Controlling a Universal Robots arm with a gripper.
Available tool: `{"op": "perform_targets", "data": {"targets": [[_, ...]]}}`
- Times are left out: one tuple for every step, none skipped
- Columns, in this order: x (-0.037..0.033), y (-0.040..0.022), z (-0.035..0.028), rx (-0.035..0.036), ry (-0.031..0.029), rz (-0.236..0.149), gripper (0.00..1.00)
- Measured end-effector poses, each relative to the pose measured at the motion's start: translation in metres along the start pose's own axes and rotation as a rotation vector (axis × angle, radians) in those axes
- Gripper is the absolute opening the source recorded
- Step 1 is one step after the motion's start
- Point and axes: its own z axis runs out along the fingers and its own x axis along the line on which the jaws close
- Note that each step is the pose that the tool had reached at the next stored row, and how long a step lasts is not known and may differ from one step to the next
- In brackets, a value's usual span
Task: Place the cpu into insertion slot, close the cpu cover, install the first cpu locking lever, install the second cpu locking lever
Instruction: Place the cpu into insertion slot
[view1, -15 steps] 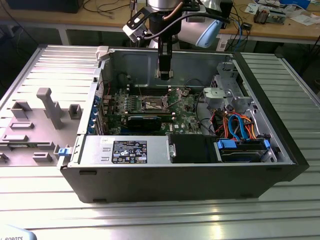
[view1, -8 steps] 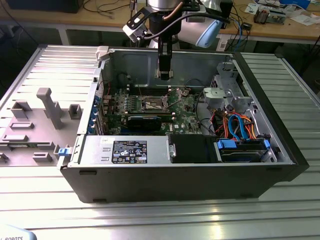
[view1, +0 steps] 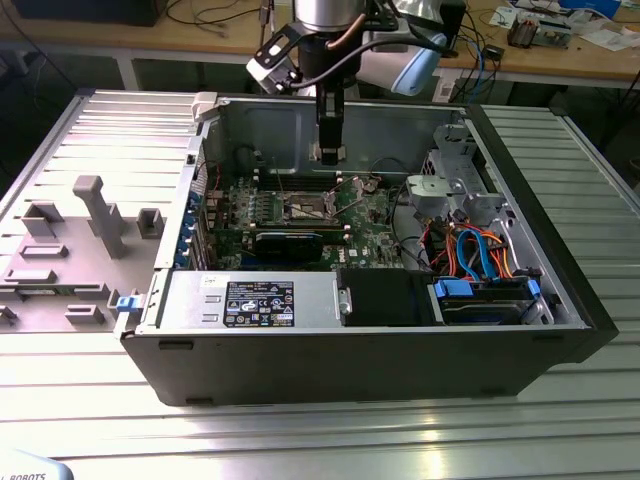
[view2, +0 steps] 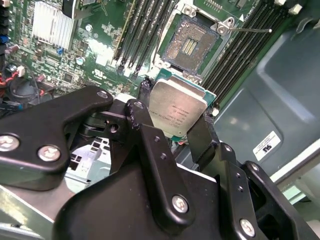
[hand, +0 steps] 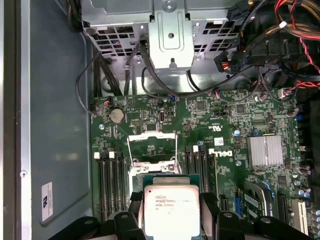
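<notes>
gripper pinching cpu, hovering (above insertion slot)

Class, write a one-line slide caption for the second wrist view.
Gripper grips the cpu by two opposite edges, clear of the bare insertion slot.

exterior view overlooks case; both wrist views (close) share motherboard

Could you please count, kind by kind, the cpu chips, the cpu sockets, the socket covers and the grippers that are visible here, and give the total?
cpu: 1
insertion slot: 1
cpu cover: 1
gripper: 1
Total: 4
</notes>
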Motion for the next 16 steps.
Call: {"op": "perform_targets", "data": {"targets": [[0.0,-0.0002,0.0012,-0.0001,0.0017,-0.014,0.54],[0.0,-0.0006,0.0035,-0.0002,0.003,-0.026,0.54],[0.0,-0.0013,0.0064,-0.0002,0.0034,-0.028,0.54],[-0.0001,-0.0045,0.0087,-0.0004,0.0041,-0.029,0.54],[-0.0003,-0.0104,0.0097,-0.0011,0.0078,-0.029,0.54],[-0.0004,-0.012,0.0101,-0.0012,0.0091,-0.029,0.54],[-0.0004,-0.0137,0.0106,-0.0013,0.0113,-0.03,0.54],[-0.0005,-0.0142,0.011,-0.0012,0.0116,-0.03,0.54],[-0.0005,-0.0142,0.011,-0.0011,0.0115,-0.03,0.54],[-0.0005,-0.0142,0.0111,-0.0012,0.0116,-0.03,0.54],[-0.0005,-0.0142,0.0112,-0.0013,0.0117,-0.03,0.54],[-0.0003,-0.0143,0.0115,-0.0013,0.0118,-0.03,0.54],[0.0004,-0.0143,0.0115,-0.0013,0.0117,-0.03,0.54],[0.0004,-0.0143,0.0115,-0.0013,0.0117,-0.03,0.54],[0.0004,-0.0143,0.0115,-0.0013,0.0117,-0.03,0.54],[0.0004,-0.0143,0.0115,-0.0013,0.0117,-0.03,0.54]]}}
